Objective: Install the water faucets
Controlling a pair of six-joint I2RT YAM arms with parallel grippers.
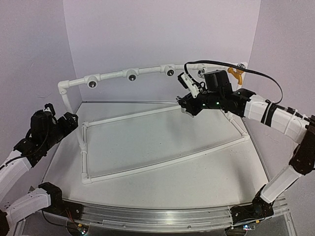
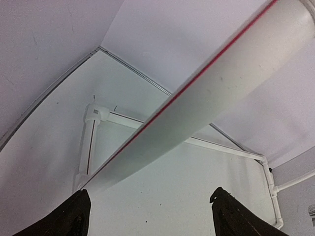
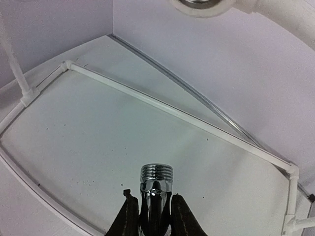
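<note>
The right pincer (image 3: 153,197) is nearly closed, clamped on the silver metal faucet (image 3: 156,179), whose threaded end juts out just ahead of it. The open tee socket (image 3: 199,4) sits well ahead of and above the pincer, slightly to its right, so the thread should probably be tilted up and squared to that hole before advancing. A slow, straight push and gentle first turn would likely avoid cross-threading.

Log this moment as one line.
right fingers: shut on silver faucet | thread end: short of tee | left fingers: open | orange faucet: on rail
</note>
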